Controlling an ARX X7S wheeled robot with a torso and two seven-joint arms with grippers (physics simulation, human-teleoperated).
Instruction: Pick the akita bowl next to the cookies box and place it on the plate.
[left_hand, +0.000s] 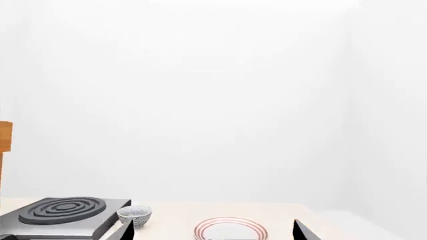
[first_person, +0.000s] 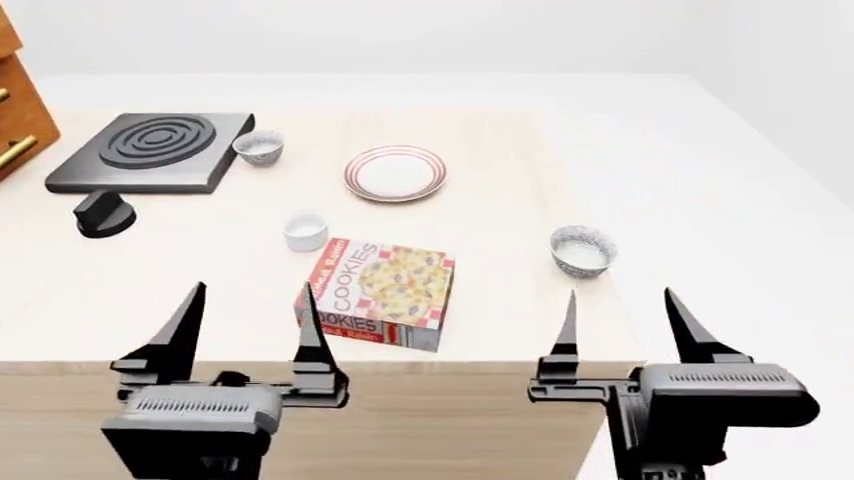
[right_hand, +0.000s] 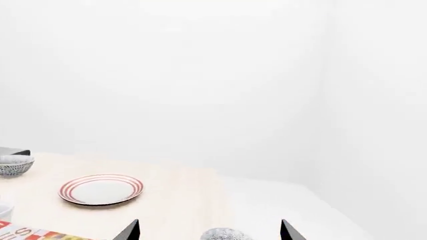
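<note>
Head view: akita bowl (first_person: 583, 249) just beyond spread-fingered, empty right gripper (first_person: 619, 325), right of cookies box (first_person: 379, 291).

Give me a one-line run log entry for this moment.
phase: pre-grasp | left gripper: open | right gripper: open | akita bowl: on table | plate: bare

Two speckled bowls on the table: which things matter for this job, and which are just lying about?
For the job:
akita bowl, right of the cookies box
plate
right claw, open, nearest it

Lying about:
second speckled bowl by the burner
white cup
black knob
</note>
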